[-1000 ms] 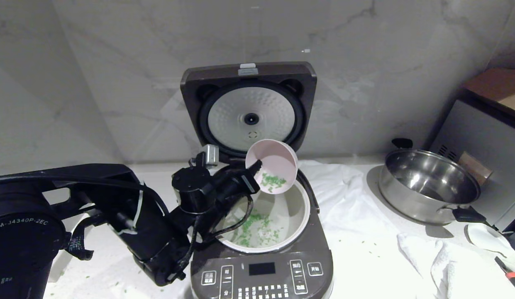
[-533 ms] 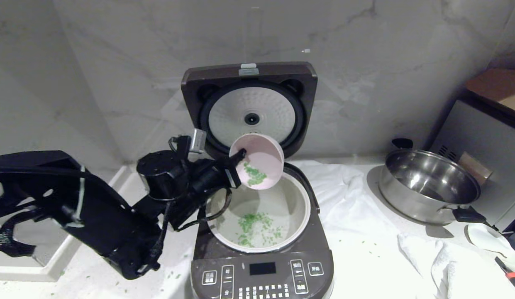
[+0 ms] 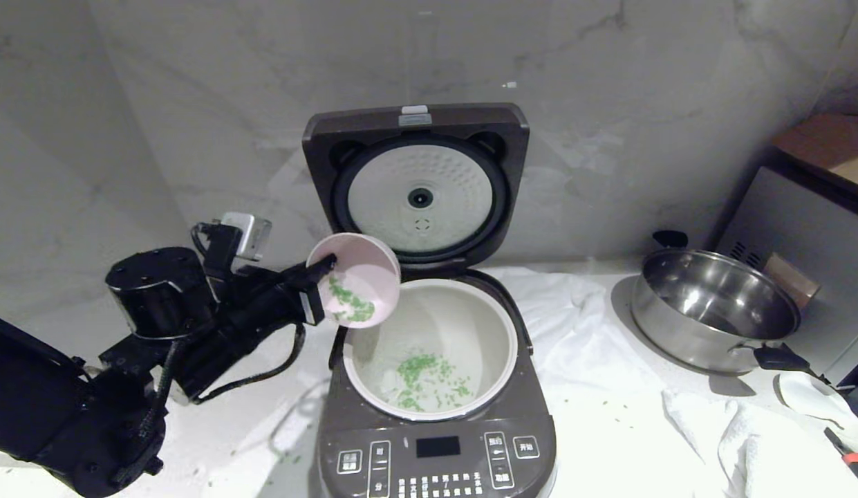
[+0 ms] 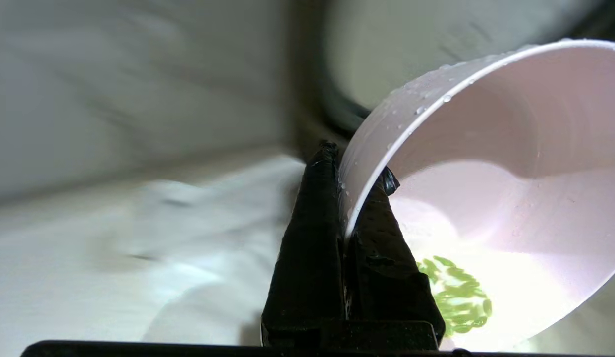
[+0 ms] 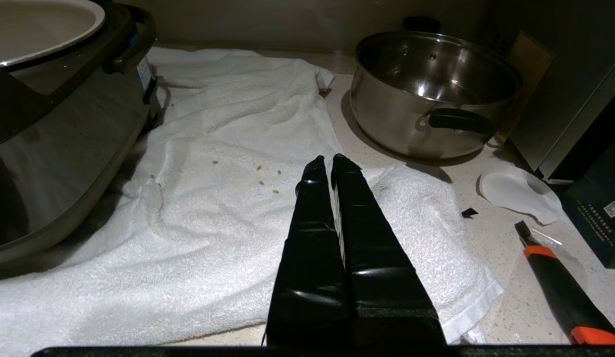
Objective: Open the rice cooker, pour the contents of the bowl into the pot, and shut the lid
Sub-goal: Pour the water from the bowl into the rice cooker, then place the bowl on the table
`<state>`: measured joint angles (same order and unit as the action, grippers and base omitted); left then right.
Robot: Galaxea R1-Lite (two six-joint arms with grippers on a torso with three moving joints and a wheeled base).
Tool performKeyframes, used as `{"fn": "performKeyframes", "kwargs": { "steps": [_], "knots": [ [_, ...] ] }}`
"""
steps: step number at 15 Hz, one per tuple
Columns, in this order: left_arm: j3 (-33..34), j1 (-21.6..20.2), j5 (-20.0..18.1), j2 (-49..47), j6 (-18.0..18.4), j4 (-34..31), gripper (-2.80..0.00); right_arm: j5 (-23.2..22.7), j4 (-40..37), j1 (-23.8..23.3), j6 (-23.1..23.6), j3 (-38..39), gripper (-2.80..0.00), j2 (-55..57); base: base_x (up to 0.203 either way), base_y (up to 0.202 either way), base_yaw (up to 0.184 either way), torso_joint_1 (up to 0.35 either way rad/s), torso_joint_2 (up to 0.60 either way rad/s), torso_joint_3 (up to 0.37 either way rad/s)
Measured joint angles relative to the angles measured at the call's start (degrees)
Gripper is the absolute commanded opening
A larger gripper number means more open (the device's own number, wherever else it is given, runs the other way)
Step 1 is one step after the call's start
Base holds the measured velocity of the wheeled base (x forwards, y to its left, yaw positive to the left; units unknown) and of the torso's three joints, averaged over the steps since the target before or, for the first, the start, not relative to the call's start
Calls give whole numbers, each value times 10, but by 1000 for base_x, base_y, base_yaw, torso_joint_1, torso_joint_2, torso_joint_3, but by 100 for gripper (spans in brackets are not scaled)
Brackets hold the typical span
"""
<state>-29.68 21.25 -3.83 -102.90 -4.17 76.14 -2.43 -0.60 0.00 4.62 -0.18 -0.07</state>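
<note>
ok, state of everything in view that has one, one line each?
lid: open, upright.
pot: seated in rice cooker, green bits on its floor.
bowl: tilted, some green bits stuck inside.
left gripper: shut on bowl rim.
right gripper: shut, empty, above white towel.
steel pan: upright, empty.

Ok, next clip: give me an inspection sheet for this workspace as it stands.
Surface: pale counter, white towel with green bits.
Job's things: rice cooker, lid up; pot holds green bits; tilted bowl keeps some.
Clutter: steel pan, orange-handled cutter.
Grippers: left gripper shut on bowl rim, left of the pot; right gripper shut, over towel.
Cables: black cable on left arm.
Surroundings: marble wall, grey box appliance.
</note>
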Motion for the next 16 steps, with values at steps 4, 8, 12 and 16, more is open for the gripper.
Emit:
{"fn": "performKeyframes", "kwargs": {
  "steps": [4, 8, 12, 16],
  "knots": [
    [-9, -28, -2, 48, 33, 38, -280, 0, 0, 0, 0, 0, -280, 0, 0, 0, 0, 0, 0, 0],
    [16, -94, -4, 92, 63, 23, -280, 0, 0, 0, 0, 0, -280, 0, 0, 0, 0, 0, 0, 0],
    [42, -143, -6, 131, 63, -58, -280, 0, 0, 0, 0, 0, -280, 0, 0, 0, 0, 0, 0, 0],
    [43, -138, -7, 161, 59, -170, -280, 0, 0, 0, 0, 0, -280, 0, 0, 0, 0, 0, 0, 0]
  ]
}}
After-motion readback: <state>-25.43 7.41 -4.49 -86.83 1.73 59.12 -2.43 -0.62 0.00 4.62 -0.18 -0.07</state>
